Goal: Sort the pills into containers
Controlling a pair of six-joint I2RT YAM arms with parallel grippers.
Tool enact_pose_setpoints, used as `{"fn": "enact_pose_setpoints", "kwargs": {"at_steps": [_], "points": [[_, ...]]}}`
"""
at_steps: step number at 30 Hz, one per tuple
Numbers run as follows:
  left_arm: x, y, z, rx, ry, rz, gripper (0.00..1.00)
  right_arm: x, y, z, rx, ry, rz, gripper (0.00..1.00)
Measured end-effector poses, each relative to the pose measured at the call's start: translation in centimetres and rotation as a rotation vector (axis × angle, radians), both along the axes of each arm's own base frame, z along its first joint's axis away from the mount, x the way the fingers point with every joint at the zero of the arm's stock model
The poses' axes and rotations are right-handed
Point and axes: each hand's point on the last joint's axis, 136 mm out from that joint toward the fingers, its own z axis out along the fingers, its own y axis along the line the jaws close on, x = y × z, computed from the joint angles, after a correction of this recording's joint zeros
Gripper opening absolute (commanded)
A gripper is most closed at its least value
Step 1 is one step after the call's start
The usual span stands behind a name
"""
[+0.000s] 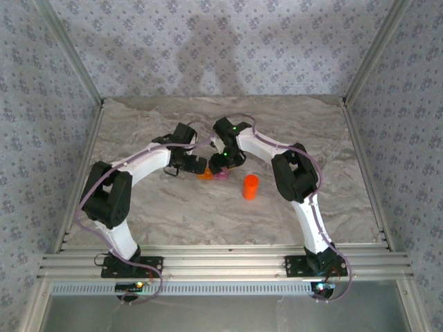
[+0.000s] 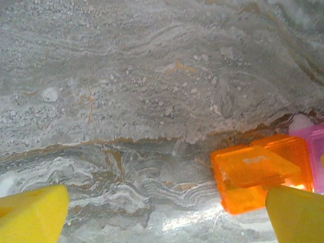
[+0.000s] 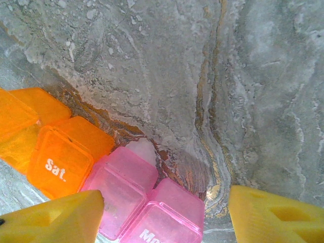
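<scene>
**A:** Which way do the containers [image 1: 213,176] lie from the two grippers?

**B:** They sit mid-table [image 1: 173,214], right where both arms meet. In the overhead view the pair runs left to right. The orange compartment [image 1: 205,176] is on the left arm's side and the pink compartment [image 1: 222,176] on the right arm's. The orange bottle [image 1: 250,187] stands apart from them, nearer the right arm.

**A:** How does the left gripper stand?

**B:** The left gripper [image 2: 166,202] is spread wide and holds nothing. From its wrist the orange compartment lies off-centre, up against the right-hand finger rather than between the two. I cannot tell whether they touch.

**A:** And the right?

**B:** The right gripper [image 3: 166,202] has its jaws apart with nothing pinched. The pink compartment sits in the gap, hard by the finger at the left of that view, with bare marble before the other finger. The row slants away up and to the left, pink first, then the orange lid marked "Sat."

**A:** So which arm is better placed?

**B:** Each is nearest its own colour. I'd judge the right better lined up, since it straddles pink, while the left would need a sideways shift toward orange.

**A:** Any pills?

**B:** A pale lump [image 3: 143,149] rests against the pink compartment's far side. I can't tell if it's a pill or a lid tab.
</scene>
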Motion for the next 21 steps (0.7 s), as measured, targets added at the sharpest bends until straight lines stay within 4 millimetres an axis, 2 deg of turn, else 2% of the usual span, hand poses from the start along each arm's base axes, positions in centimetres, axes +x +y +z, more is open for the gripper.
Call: {"fn": "enact_pose_setpoints", "kwargs": {"at_steps": [13, 21], "points": [[1.8, 1.0, -1.4, -0.011, 0.031, 0.079, 0.99, 0.0, 0.1, 0.0, 0.004, 0.0, 0.004, 0.68], [2.1, 1.1, -2.3, -0.03, 0.061, 0.116, 0.99, -0.1, 0.1, 0.0, 0.009, 0.003, 0.007, 0.68]]}}
